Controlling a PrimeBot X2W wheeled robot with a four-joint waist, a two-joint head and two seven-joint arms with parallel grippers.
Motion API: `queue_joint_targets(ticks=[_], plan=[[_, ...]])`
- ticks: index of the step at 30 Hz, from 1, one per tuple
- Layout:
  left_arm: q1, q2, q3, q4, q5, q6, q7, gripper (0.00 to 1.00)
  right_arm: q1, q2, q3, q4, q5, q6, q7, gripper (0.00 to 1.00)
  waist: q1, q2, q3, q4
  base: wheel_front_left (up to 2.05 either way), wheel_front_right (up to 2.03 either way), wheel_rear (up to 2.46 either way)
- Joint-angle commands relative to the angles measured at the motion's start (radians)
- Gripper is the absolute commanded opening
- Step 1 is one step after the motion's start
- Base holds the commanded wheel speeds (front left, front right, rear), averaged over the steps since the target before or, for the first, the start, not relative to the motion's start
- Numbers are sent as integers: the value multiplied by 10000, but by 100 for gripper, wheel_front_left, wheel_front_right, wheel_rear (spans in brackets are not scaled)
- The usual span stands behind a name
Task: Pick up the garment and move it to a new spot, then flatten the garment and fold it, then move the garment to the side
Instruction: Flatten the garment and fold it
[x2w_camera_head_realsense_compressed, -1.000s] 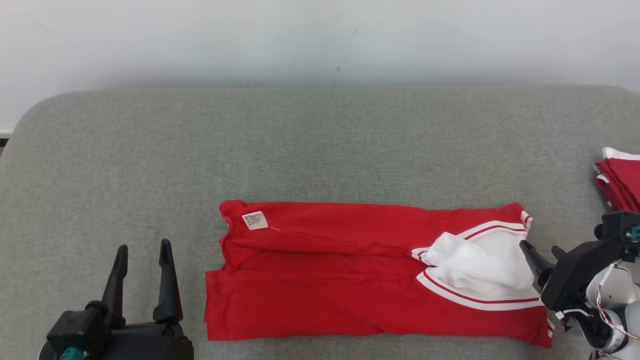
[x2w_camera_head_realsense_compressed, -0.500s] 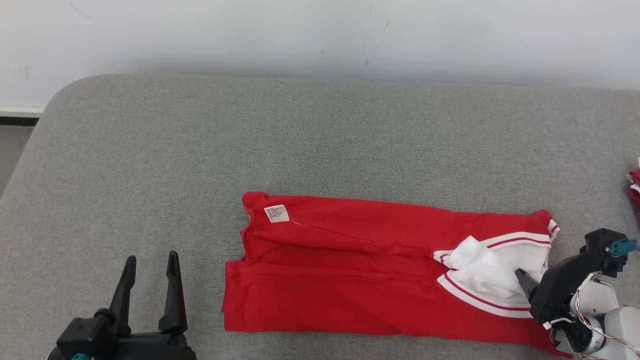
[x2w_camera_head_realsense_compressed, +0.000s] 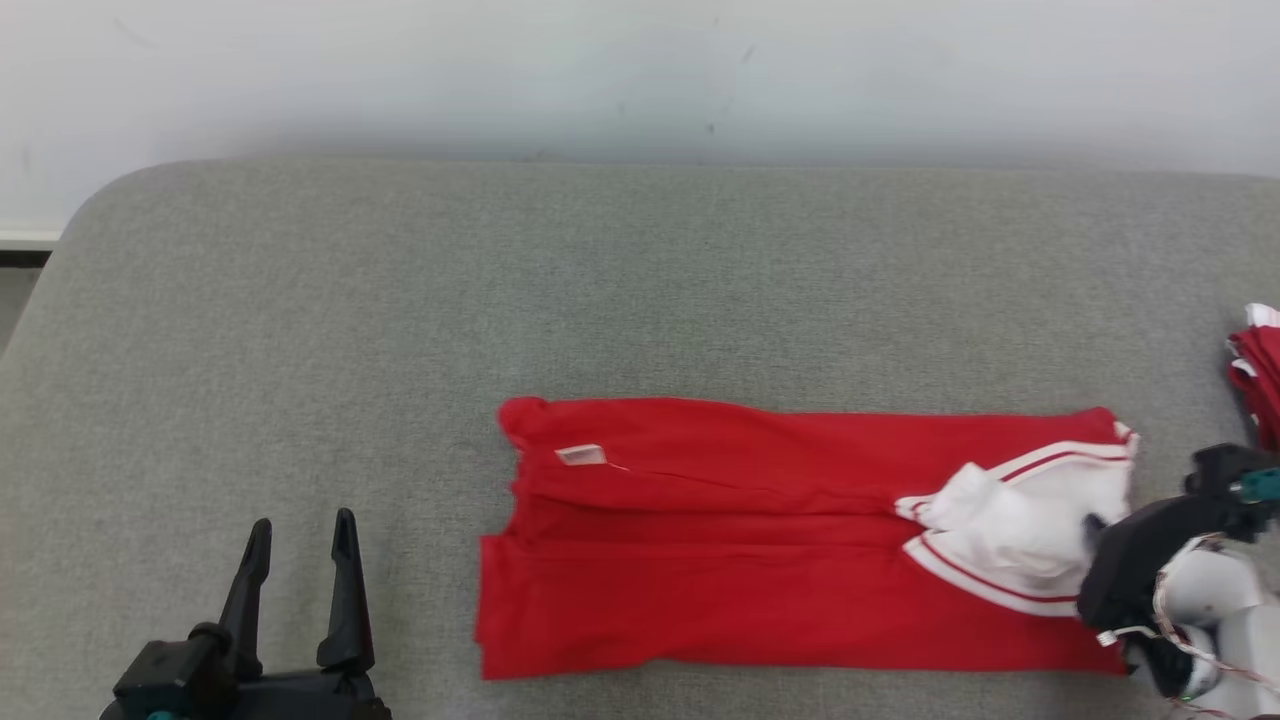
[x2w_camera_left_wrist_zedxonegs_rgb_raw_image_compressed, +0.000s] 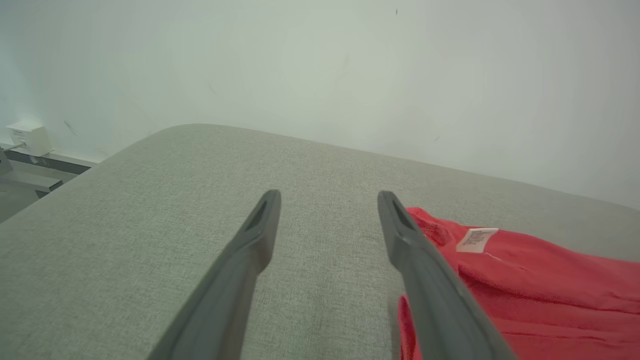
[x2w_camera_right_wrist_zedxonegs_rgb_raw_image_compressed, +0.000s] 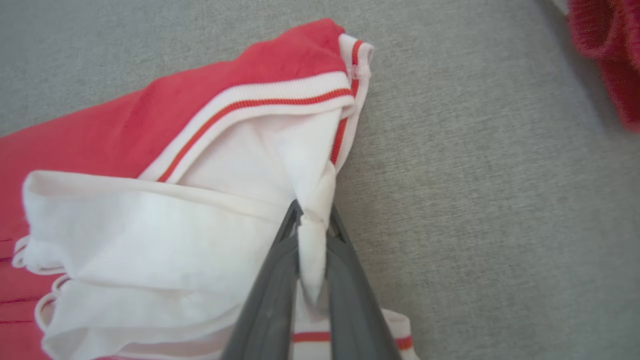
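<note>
1. When the scene is viewed from the head, the red garment (x2w_camera_head_realsense_compressed: 760, 540) is found folded lengthwise on the grey padded surface (x2w_camera_head_realsense_compressed: 600, 280), toward its front right. The left gripper (x2w_camera_head_realsense_compressed: 302, 520) is seen at lower left, clear of the cloth, fingers spread with nothing between them.
2. The right gripper (x2w_camera_right_wrist_zedxonegs_rgb_raw_image_compressed: 313, 210) is shown plainly by its own wrist view: the fingers are clamped on a fold of the garment's white part at the striped end. From the head, those fingertips show dark against the white cloth.
3. The label (x2w_camera_left_wrist_zedxonegs_rgb_raw_image_compressed: 477, 239) is blurred from the head and sharper from the left wrist; its print cannot be read.
4. A second red pile (x2w_camera_head_realsense_compressed: 1258, 370) is cut off at the right edge.
</note>
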Motion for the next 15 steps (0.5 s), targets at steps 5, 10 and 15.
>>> queue_joint_targets(ticks=[5, 10, 15], plan=[[213, -11, 34, 44, -167, 104, 2, 100, 215, -528, -523, -892, -295, -40, -178, 0, -1, -1, -201, -366, 0, 0, 0], [311, -9, -11, 79, -306, 159, 2, 100, 527, -982, -751, -2004, -709, -38, 81, 0, -1, -1, -403, -594, 0, 0, 0], [375, -9, -60, 129, -404, 232, 2, 100, 889, -1264, -236, -3250, -1077, -37, 603, 0, -1, -1, -576, -715, 0, 0, 0]])
